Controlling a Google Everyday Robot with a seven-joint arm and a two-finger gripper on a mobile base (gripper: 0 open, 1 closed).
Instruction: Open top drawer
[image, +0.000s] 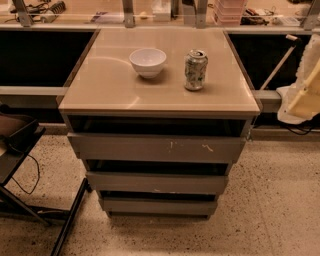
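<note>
The top drawer (155, 147) is the widest of three grey handle-less fronts, just under the beige tabletop (100, 80). It has small pale scratches right of centre. A dark gap runs above its front, and none of its tray shows. My gripper is in view only as a pale, cream-coloured shape (304, 87) at the right edge, higher than the tabletop and apart from the drawer.
A white bowl (148, 61) and a drink can (195, 69) stand on the tabletop. Two narrower grey drawer fronts (157, 182) sit below the top one. A dark chair or stand (20, 150) with a cable is at the left, on speckled floor (270, 210).
</note>
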